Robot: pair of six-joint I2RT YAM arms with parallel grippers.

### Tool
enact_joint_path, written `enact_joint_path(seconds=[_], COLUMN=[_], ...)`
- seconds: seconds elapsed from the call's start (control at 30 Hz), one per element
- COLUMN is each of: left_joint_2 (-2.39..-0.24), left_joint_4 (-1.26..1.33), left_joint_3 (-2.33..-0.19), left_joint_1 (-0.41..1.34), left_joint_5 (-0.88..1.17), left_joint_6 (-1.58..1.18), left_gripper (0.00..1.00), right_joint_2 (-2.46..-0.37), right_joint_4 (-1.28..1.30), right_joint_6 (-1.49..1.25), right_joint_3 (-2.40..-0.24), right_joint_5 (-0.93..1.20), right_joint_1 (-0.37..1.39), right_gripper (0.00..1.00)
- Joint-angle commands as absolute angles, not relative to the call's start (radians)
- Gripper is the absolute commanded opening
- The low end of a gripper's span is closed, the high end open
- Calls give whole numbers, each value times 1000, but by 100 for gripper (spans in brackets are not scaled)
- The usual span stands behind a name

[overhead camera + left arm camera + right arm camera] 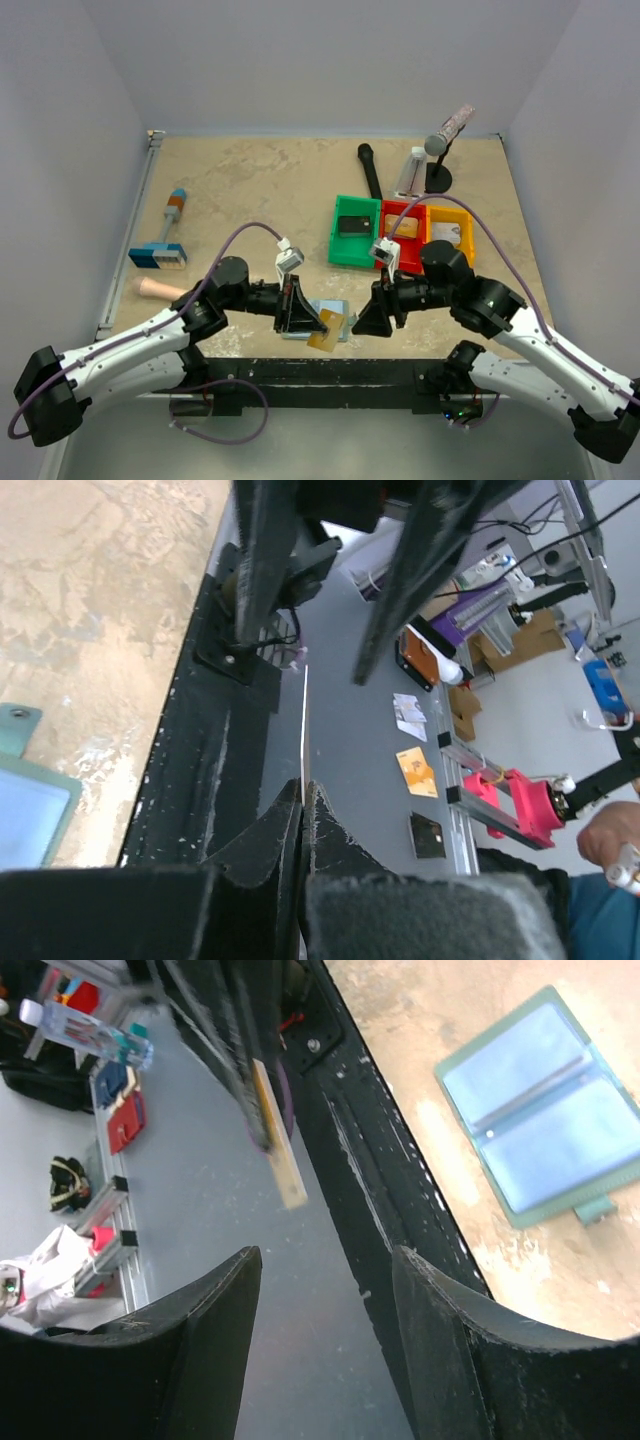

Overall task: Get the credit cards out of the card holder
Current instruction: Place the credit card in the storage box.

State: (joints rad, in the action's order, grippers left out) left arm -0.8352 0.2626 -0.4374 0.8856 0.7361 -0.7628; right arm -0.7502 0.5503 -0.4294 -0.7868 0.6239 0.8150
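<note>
The left tool (303,798) is clenched on a tan card (305,725). It pinches the card's flat faces at one end, and the rest sticks straight out past the fingertips, seen edge-on as a thin line. The right tool (325,1260) is released, its jaws apart with nothing between them. From its own camera the card hangs ahead of it and a little to its left, clear of its fingers.

The holder (548,1110) lies opened flat on the counter (260,190), just below the left tool and to the left of the right tool. I cannot tell whether any pocket still has a card in it. A dark card (352,225) lies in the green bin (336,240), well beyond both tools.

The card looks light, stiff and slick, so a pinch across the faces near a short end should hold it. A pinch on its edges would likely let it skate out. With so little of the card inside the jaws, it could pivot if knocked.

The holder looks soft and light, with smooth clear pockets, and would probably slide or lift when a card is dragged from it. The safer places to press are a panel's outer border or the small tab at its edge, not the centre crease.
</note>
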Motion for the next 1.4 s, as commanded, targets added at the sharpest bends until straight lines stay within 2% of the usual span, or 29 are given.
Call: enact_joint_path(seconds=[0.0,0.4,0.6,0.93,1.27,1.37], left_joint_2=[-838,-897,-913,-934,-934,-934], left_joint_4=[-50,-63,-54,-17,54,54], left_joint_3=[-584,-629,-638,-638,-637,-637], left_joint_1=[884,896,903,907,908,908], left_joint_5=[856,919,917,891,871,871], left_joint_6=[-586,-557,-551,-581,-598,-598], left_gripper=[0,0,0,0,0,0], right_joint_2=[-742,-745,-799,-839,-873,-873], right_joint_4=[666,430,405,371,373,373], right_joint_6=[-350,-462,-471,-497,-495,-494], right_joint_3=[-825,-779,-792,-787,-787,-784], right_joint_5=[594,676,695,715,707,704], right_joint_1=[810,810,810,830,867,868], right_gripper=[58,56,55,45,45,40])
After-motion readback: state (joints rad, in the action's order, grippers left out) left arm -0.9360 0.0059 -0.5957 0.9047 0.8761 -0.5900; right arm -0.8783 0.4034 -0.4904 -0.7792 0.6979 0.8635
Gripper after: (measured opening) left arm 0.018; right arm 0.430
